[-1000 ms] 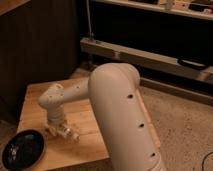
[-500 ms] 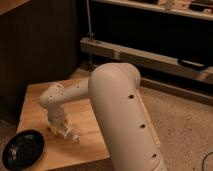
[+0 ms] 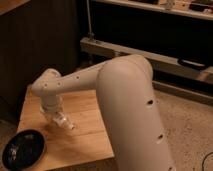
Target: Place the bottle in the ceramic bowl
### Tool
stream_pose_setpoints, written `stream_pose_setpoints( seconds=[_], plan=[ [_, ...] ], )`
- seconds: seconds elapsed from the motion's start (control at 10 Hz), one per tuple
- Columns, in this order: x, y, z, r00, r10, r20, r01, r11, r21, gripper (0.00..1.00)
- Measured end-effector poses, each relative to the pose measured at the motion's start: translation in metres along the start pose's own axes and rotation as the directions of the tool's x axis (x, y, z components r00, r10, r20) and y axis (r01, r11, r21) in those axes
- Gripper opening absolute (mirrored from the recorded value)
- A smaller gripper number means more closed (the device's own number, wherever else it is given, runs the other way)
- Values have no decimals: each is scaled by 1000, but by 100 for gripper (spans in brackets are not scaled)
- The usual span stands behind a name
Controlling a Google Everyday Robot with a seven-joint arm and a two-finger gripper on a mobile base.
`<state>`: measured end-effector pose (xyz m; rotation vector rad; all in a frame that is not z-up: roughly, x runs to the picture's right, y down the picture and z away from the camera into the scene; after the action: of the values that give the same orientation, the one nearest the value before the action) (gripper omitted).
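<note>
Small wooden table (image 3: 92, 127) before dark shelving. At its lower-left corner sits the ceramic bowl (image 3: 22, 149) — round, shallow, glossy black. Just up and right of it, the gripper (image 3: 58, 117) hangs low over the tabletop, closed and empty, its pale fingers slanting down to the right. The bowl thus lies down-left of the gripper. The robot arm (image 3: 127, 110) fills the right.
</note>
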<state>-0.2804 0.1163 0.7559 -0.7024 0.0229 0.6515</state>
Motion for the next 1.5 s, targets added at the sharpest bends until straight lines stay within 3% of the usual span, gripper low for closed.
stream_pose_setpoints(
  seconds=[0.2, 0.4, 0.6, 0.8, 1.1, 1.2, 1.5],
  plan=[
    [-25, 1, -32, 997, -14, 81, 15, 1000, -15, 0],
    [-55, 16, -41, 984, -47, 172, 59, 996, -60, 0],
    [-70, 48, -45, 967, -100, 233, 129, 986, -109, 0],
    [-82, 88, -50, 943, -158, 294, 212, 964, -160, 0],
    [-91, 141, -70, 887, -253, 386, 365, 896, -252, 0],
    [-92, 148, -73, 879, -264, 397, 384, 886, -261, 0],
    [-92, 149, -74, 877, -266, 401, 388, 883, -263, 0]
  ],
)
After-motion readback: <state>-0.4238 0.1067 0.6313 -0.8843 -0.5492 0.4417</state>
